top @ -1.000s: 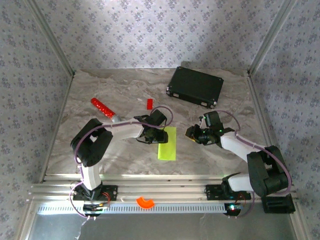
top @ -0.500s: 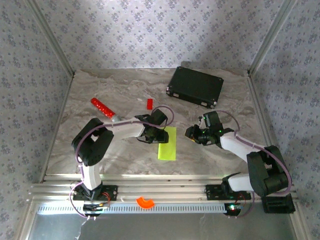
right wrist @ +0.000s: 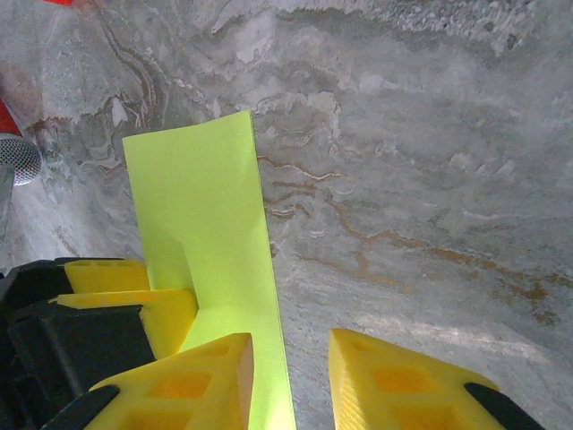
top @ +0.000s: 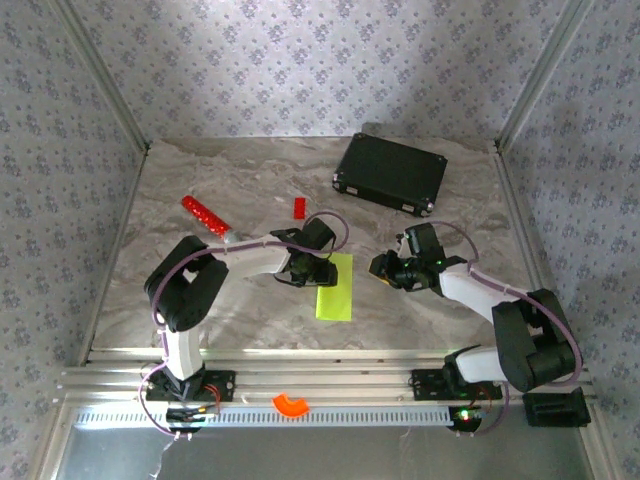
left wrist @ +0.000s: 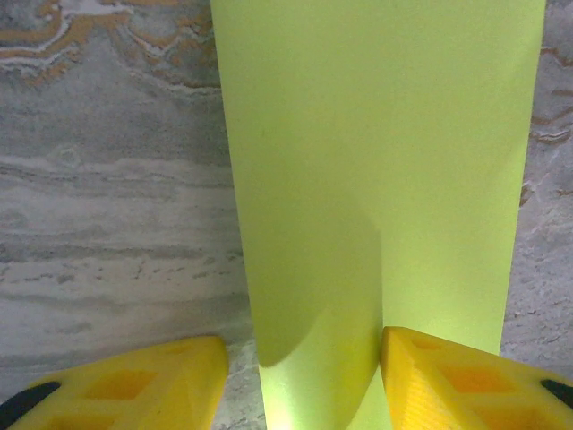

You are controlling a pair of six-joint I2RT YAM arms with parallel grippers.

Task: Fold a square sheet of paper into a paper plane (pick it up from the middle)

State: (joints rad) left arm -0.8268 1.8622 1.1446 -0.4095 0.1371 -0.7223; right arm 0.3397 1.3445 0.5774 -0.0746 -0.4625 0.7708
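Elbow bent, the left gripper (top: pixel 306 271) straddled the paper (top: pixel 335 291) at its 11 o'clock edge, jaws apart, gripping nothing; the right gripper (top: pixel 383 268) hung released at 2 o'clock.

It was a robotics lab test cell: a marble-patterned counter (top: pixel 250 180) boxed in by floral-papered panels (top: pixel 300 60) on aluminium posts (top: pixel 102 75), with the left arm (top: pixel 185 290) and right arm (top: pixel 520 330) bolted to a slotted rail (top: pixel 330 382).

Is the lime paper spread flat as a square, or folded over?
Folded. The sheet of paper lies on the table as a narrow rectangle, clearly longer than wide, not a square.
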